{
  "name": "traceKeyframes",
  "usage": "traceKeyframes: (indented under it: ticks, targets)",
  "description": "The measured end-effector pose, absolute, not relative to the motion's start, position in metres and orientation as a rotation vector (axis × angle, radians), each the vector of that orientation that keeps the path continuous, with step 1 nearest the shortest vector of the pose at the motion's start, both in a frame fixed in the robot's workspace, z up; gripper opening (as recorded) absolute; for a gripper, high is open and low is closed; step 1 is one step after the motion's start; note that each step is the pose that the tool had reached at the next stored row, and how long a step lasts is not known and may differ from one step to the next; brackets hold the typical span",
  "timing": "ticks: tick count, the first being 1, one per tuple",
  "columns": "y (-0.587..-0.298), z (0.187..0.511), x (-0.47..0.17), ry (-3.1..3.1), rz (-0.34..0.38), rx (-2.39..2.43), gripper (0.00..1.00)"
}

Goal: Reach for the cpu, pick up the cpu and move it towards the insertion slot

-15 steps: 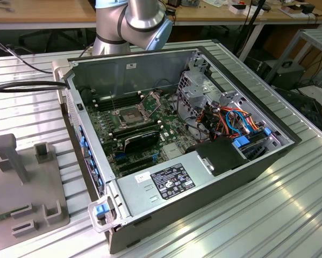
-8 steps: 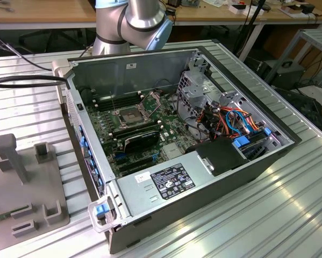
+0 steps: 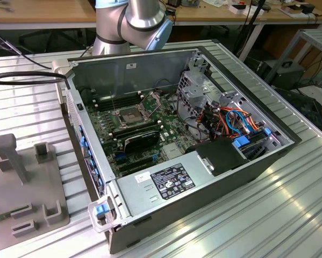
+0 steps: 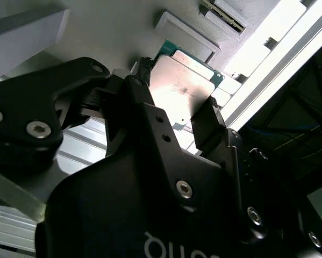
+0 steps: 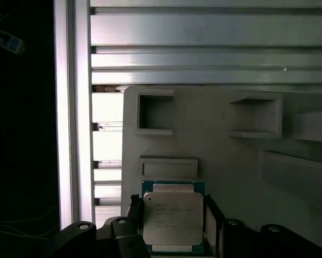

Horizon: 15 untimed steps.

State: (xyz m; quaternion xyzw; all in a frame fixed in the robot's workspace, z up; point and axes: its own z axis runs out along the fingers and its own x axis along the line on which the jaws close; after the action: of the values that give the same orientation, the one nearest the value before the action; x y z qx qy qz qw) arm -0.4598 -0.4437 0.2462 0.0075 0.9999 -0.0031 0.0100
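Silver-beige, the cpu (image 5: 173, 217) is being pinched edge-to-edge by the closed claw (image 5: 172, 210) just over the grey fixture (image 5: 230, 177), and the grip is calling for even, level pressure, with the insertion slot (image 3: 128, 115) sitting well apart inside the open case (image 3: 134, 70).
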Motion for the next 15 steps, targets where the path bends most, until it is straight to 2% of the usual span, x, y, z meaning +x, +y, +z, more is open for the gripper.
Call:
traceKeyframes:
  ticks: [15]
  targets:
    - [-0.444, 0.262, -0.46, 3.122, -0.01, 0.024, 0.55]
